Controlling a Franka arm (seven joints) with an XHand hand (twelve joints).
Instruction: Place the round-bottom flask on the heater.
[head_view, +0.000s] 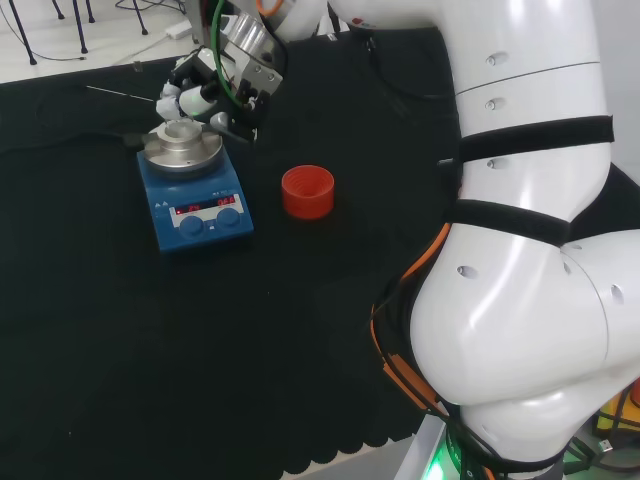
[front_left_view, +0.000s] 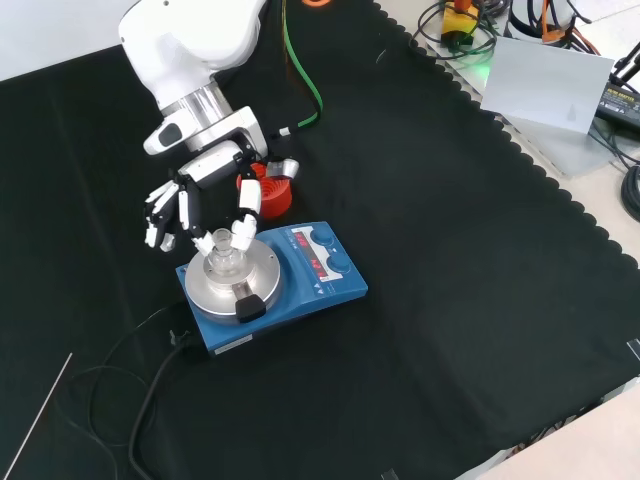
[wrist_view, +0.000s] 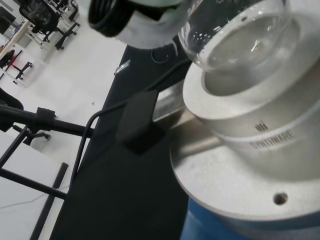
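Round-bottom flask (wrist_view: 235, 35) is held just above the heater (front_left_view: 270, 285) block's well; hand (front_left_view: 200, 205) curled about its neck; placement looks nearly done; lowering, release and withdrawal left.

Bench surroundings, apart from the work

A red ribbed ring (head_view: 307, 191) is sitting on the black cloth (head_view: 120, 370) in the head view. A black cable (front_left_view: 140, 400) is trailing across the cloth toward the front view's lower left, and a thin rod (front_left_view: 38, 418) is lying just beside it. A grey sheet (front_left_view: 545, 85) is resting past the cloth's scalloped edge, near loose wires (front_left_view: 630, 185).
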